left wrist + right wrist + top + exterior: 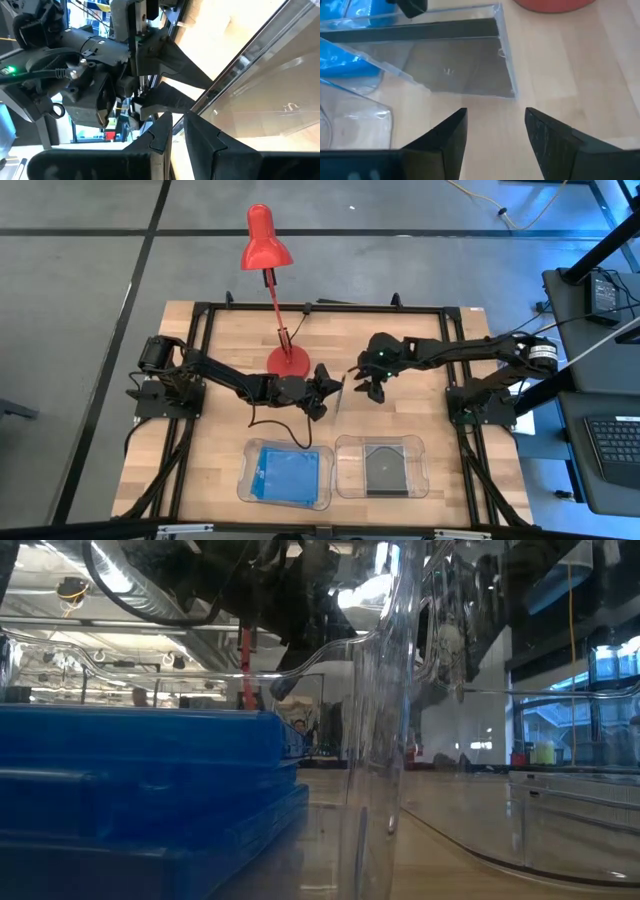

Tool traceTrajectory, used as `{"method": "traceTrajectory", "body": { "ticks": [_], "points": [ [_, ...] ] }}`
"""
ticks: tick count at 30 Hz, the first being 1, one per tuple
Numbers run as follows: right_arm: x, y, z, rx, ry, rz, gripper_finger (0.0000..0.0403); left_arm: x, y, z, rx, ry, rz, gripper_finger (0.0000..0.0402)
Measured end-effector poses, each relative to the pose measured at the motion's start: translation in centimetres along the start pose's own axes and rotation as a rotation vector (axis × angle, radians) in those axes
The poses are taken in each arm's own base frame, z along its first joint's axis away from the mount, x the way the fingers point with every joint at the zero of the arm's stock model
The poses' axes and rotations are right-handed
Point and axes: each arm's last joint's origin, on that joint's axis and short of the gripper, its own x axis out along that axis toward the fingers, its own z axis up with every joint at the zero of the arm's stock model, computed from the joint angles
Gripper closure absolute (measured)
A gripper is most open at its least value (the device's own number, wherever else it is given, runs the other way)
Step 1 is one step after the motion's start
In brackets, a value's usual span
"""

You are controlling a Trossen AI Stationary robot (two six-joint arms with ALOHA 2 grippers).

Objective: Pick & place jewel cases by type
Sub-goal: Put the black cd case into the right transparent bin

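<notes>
Clear thin jewel case (pixel 455 70) being pinched by our left gripper (pixel 335 387); right gripper (pixel 495 135) hovering spread.

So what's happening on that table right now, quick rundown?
Left gripper shut on a clear jewel case, tilted on edge. Right gripper open, just beside it. Red lamp base close behind.

Two trays (pixel 344 480), one lamp (pixel 268 240), several jewel cases (pixel 340 392) visible.
</notes>
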Motion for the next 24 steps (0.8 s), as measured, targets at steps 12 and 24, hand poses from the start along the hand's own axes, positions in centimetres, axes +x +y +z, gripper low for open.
{"method": "traceTrajectory", "body": {
  "ticks": [12,24],
  "points": [
    [-0.1,-0.5,0.0,-0.166,0.005,-0.128,0.0201,0.0,0.0,-0.1,-0.011,0.018,-0.003,0.0355],
    [-1.4,-3.1,0.9,-0.163,-0.135,0.11,0.0201,0.0,0.0,-0.1,-0.014,0.021,-0.003,0.0355]
  ]
}}
